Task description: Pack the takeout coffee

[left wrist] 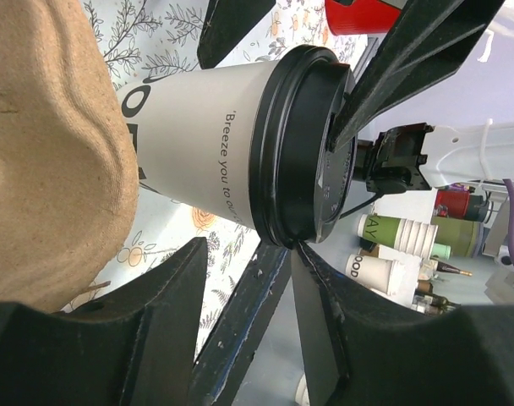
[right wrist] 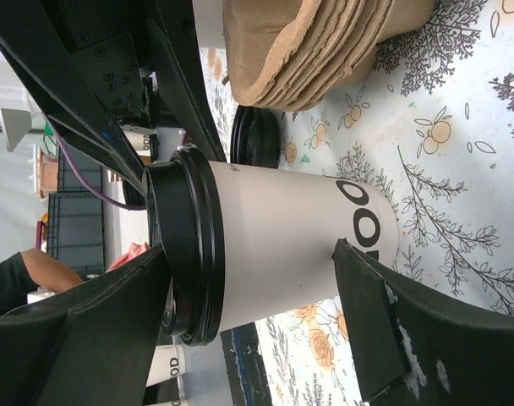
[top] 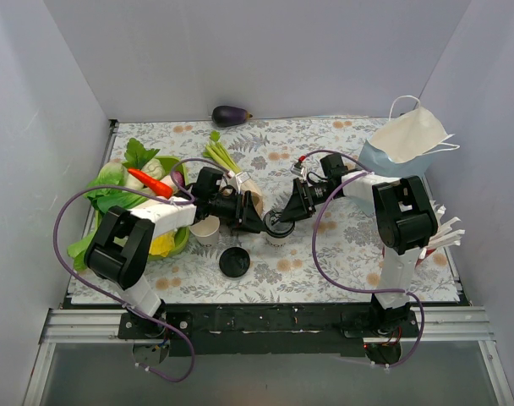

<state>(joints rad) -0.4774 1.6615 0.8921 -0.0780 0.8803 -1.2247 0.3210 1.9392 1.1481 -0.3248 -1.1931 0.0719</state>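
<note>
The takeout coffee [top: 276,238], a white paper cup with a black dome lid and dark print, stands upright at mid-table [left wrist: 198,135] [right wrist: 282,237]. My right gripper [top: 286,218] [right wrist: 250,250] reaches it from the right with jaws wide: one finger lies over the lid top, the other's tip touches the cup wall near the print. My left gripper [top: 259,222] [left wrist: 248,244] comes from the left, open. One of its fingertips [left wrist: 301,250] touches the lid rim; the other stands off the cup. A brown pulp carrier [top: 250,196] [left wrist: 54,169] [right wrist: 308,42] sits just behind.
A lidless white cup [top: 205,229] and a loose black lid [top: 234,262] [right wrist: 255,135] lie near the front left. A green bowl [top: 183,240] holding vegetables is at the left. An eggplant [top: 230,115] lies at the back, a light blue bag back right, white sticks in a red holder right.
</note>
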